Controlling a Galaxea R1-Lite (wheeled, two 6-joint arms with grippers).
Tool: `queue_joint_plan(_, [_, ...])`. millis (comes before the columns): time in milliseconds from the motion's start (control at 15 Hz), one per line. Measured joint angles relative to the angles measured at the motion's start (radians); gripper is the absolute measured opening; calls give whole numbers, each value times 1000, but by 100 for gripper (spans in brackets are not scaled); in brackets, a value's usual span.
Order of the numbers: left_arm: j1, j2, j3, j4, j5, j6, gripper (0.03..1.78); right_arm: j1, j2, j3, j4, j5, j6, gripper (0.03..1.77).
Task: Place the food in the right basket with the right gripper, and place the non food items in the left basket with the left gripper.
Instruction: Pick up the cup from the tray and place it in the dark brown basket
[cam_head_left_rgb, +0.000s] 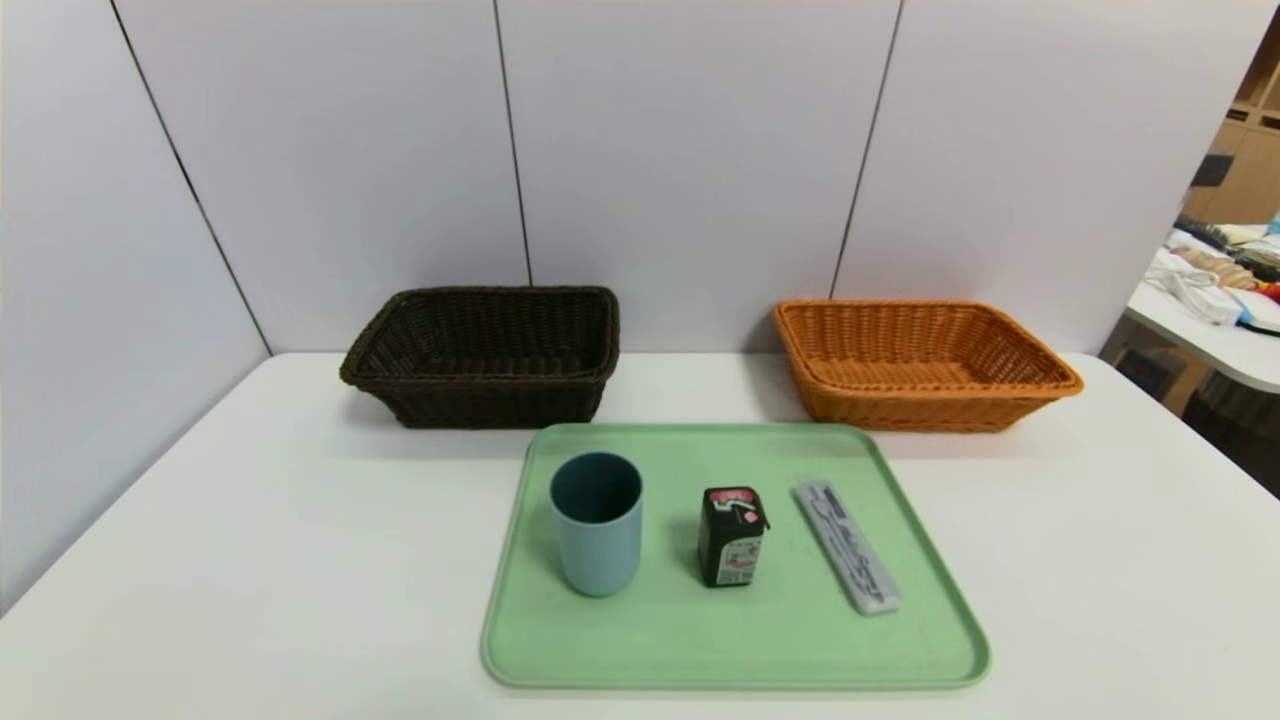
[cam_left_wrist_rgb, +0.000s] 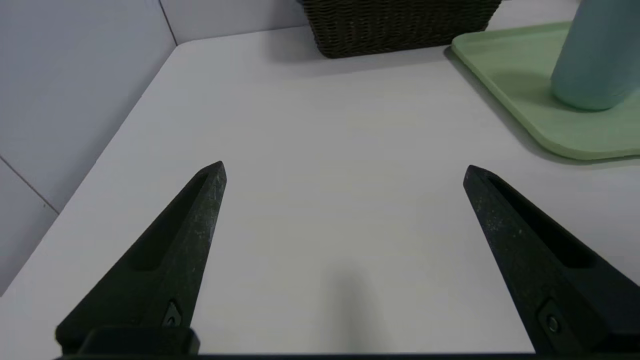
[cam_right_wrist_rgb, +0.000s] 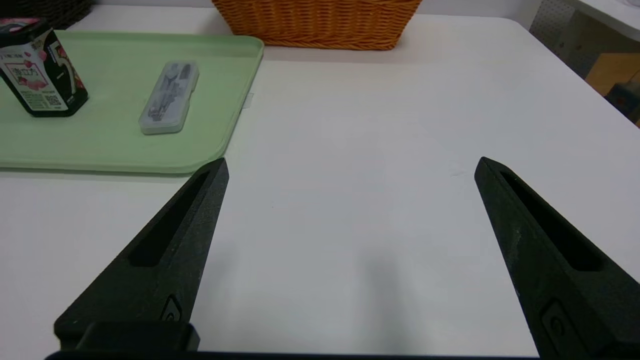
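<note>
On a green tray (cam_head_left_rgb: 640, 650) stand a light blue cup (cam_head_left_rgb: 597, 535), a small black drink carton with a red-pink top (cam_head_left_rgb: 732, 535) and a long grey cutlery packet (cam_head_left_rgb: 846, 545). The dark brown left basket (cam_head_left_rgb: 485, 355) and the orange right basket (cam_head_left_rgb: 915, 365) sit behind the tray by the wall. Neither arm shows in the head view. My left gripper (cam_left_wrist_rgb: 344, 170) is open over bare table, left of the tray (cam_left_wrist_rgb: 505, 65), cup (cam_left_wrist_rgb: 597, 55) and dark basket (cam_left_wrist_rgb: 395, 25). My right gripper (cam_right_wrist_rgb: 351, 165) is open over bare table, right of the tray (cam_right_wrist_rgb: 210, 145), carton (cam_right_wrist_rgb: 42, 67) and packet (cam_right_wrist_rgb: 170, 97).
The white table (cam_head_left_rgb: 250, 540) meets white wall panels at the back and left. The orange basket (cam_right_wrist_rgb: 320, 22) stands beyond the tray's corner. Past the table's right edge is another table with clutter (cam_head_left_rgb: 1225, 290).
</note>
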Motion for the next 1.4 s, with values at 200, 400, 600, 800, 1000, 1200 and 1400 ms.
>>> queue_joint_plan(200, [-2, 10, -58, 95, -13, -1, 169, 0, 2, -119, 166, 33, 3, 170])
queue_joint_plan(400, [-2, 74, -110, 106, -20, -5, 169, 0, 58, -203, 255, 94, 5, 170])
queue_joint_plan(600, [-2, 204, -178, 108, -22, -10, 169, 12, 202, -286, 260, 97, 7, 170])
queue_joint_plan(800, [-2, 368, -273, 120, -23, -16, 169, 19, 387, -402, 261, 101, 20, 170])
queue_joint_plan(1000, [-2, 505, -361, 135, -21, -17, 169, 22, 564, -513, 262, 104, 48, 170])
queue_joint_plan(1200, [-2, 587, -404, 136, -20, -17, 169, 24, 698, -594, 264, 112, 50, 170])
queue_joint_plan(1400, [-2, 623, -423, 138, -21, -18, 169, 24, 776, -668, 293, 125, 46, 170])
